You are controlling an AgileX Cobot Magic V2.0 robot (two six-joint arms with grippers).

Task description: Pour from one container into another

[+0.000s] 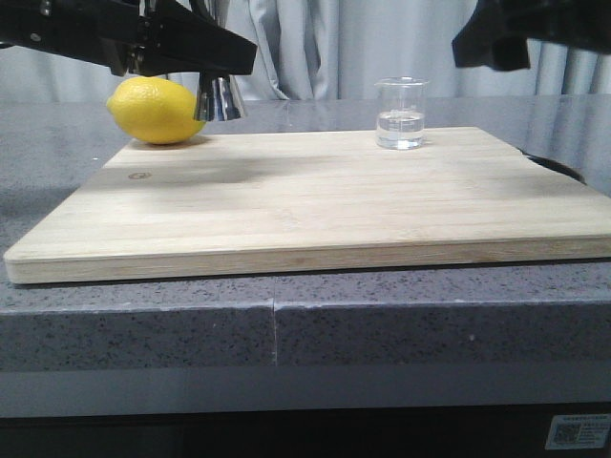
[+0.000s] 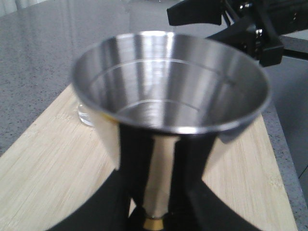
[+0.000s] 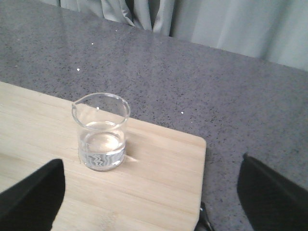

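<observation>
Bright yellow lemon (image 1: 156, 110), pale wood-grain cutting board (image 1: 315, 205), speckled dark grey bench (image 1: 57, 153), clear glass beaker (image 1: 400, 114), shiny steel jigger (image 2: 168, 110) with gold band, black pincer (image 1: 181, 38)

You had the pale wooden cutting board (image 1: 305, 205) lying on the speckled grey stone counter (image 1: 57, 134), with the yellow lemon (image 1: 157, 111) on its far left corner and the shiny steel hourglass jigger (image 1: 218, 99) held up in your left gripper just beside the lemon, to its right. The small clear glass beaker (image 1: 400, 114) stood upright on the board's far edge, right of centre and well apart from both, with clear liquid in its bottom. Behind the counter you had grey curtains (image 1: 325, 48).
</observation>
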